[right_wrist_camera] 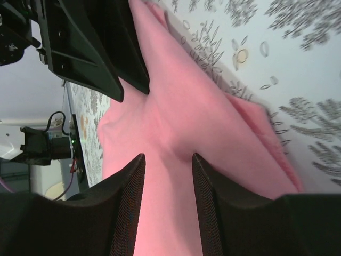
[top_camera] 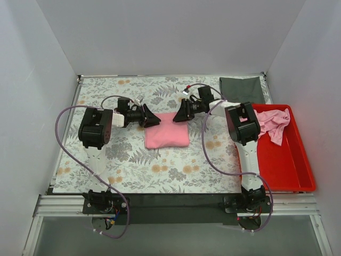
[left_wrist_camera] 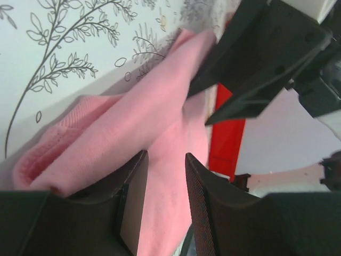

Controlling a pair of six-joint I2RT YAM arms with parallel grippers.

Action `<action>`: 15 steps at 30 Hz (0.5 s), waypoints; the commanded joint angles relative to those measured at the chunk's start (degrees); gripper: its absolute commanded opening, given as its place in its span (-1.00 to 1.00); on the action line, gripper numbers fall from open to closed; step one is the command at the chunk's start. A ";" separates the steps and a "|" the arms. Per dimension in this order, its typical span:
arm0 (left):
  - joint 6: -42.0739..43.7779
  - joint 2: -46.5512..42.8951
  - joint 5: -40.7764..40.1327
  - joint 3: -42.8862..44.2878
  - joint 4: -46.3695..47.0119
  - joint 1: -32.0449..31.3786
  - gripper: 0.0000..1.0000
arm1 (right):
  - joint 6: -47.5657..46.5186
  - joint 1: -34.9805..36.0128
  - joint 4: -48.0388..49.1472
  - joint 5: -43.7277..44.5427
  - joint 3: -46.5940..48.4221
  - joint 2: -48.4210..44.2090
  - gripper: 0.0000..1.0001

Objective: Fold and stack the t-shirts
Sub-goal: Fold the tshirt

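Note:
A folded pink t-shirt (top_camera: 167, 136) lies flat in the middle of the floral table. My left gripper (top_camera: 157, 120) is at its back left corner and my right gripper (top_camera: 176, 116) at its back right corner, tips facing each other. In the left wrist view the left gripper (left_wrist_camera: 165, 154) has its jaws apart over pink fabric (left_wrist_camera: 160, 112), not pinching it. In the right wrist view the right gripper (right_wrist_camera: 168, 156) also stands open just above the cloth (right_wrist_camera: 202, 112). A second pink t-shirt (top_camera: 274, 122) lies crumpled in the red tray (top_camera: 287, 165).
A dark grey cloth (top_camera: 242, 89) lies at the back right corner. The red tray takes up the right edge of the table. White walls close in the left, back and right sides. The floral mat (top_camera: 160, 165) stretches in front of the folded shirt.

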 commanded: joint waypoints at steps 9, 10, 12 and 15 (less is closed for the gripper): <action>-2.69 -7.53 3.89 -3.58 8.64 4.32 -0.20 | 3.52 -3.15 3.76 1.74 -2.17 -6.44 0.04; 0.03 -9.83 3.37 -3.05 6.62 4.23 -0.18 | 3.87 -3.24 3.94 2.00 -3.13 -8.90 0.07; 10.53 -15.45 1.44 0.62 -3.38 3.62 -0.17 | 4.23 -3.32 4.03 3.05 -6.20 -16.20 0.15; 26.96 -21.62 -5.49 4.76 -17.28 0.90 -0.15 | 5.37 -4.64 3.94 11.37 -12.96 -25.61 0.20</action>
